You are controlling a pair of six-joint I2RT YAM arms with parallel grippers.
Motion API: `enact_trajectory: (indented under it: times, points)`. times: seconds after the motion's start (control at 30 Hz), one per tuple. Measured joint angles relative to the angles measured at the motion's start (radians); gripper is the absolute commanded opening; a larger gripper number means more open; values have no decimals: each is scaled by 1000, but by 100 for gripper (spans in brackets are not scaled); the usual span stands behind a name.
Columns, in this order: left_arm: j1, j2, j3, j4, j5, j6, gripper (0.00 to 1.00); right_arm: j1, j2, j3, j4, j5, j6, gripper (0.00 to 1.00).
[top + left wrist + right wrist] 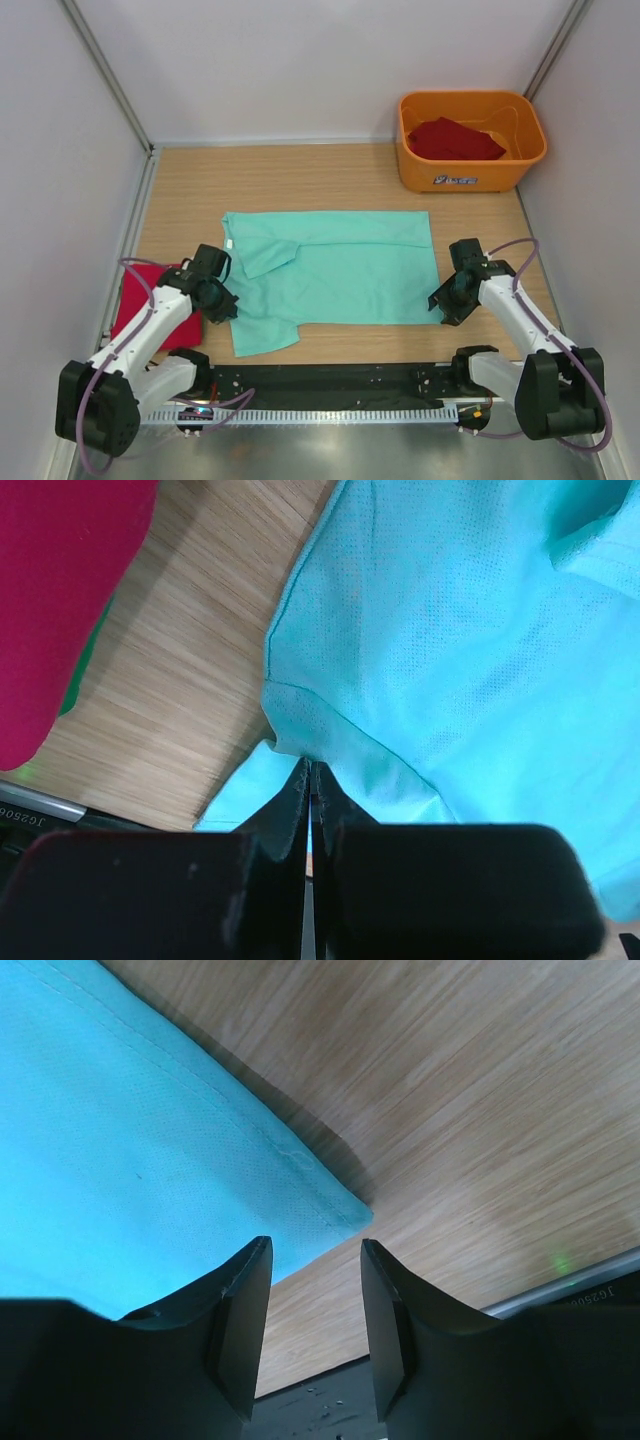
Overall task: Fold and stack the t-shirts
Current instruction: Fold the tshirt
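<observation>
red shirt (128, 312) partly hidden under left arm (150, 335); second red shirt (455, 140) crumpled in orange tub (470, 178), far right. teal shirt (340, 270) flat on the worktop (300, 180). left tool (308, 770) clenched on its near-left edge; right tool (315, 1245) released, straddling near-right corner.

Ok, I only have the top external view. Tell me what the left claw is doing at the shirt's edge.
Observer: The left claw is shut, pinching a fold at the edge of the green shirt.
Operator: Report the right claw.
Observer: The right claw is open and grips no cloth.
Operator: Say where the shirt's corner lies.
Observer: The corner lies flat on the table, just ahead of the gap between the fingers.
</observation>
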Motion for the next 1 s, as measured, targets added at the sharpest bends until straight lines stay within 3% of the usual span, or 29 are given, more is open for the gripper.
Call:
enact_trajectory:
  times: [0.27, 0.3, 0.33, 0.37, 0.83, 1.0]
  points:
    - [0, -11, 36, -22, 3, 15, 0, 0, 16, -37, 15, -4, 32, 42]
    - [0, -14, 42, -27, 3, 18, 5, 0, 18, -43, 19, -5, 34, 42]
    - [0, -14, 47, -33, 2, 19, 23, 0, 21, -47, 21, -7, 36, 42]
    - [0, -14, 49, -40, 0, 24, 28, 0, 23, -48, 23, -8, 37, 42]
    - [0, 77, -28, -41, -2, 10, 44, 0, 24, -49, 29, -16, 37, 43]
    - [0, 62, -48, -17, -8, 8, 45, 0, 25, -54, 34, -16, 37, 43]
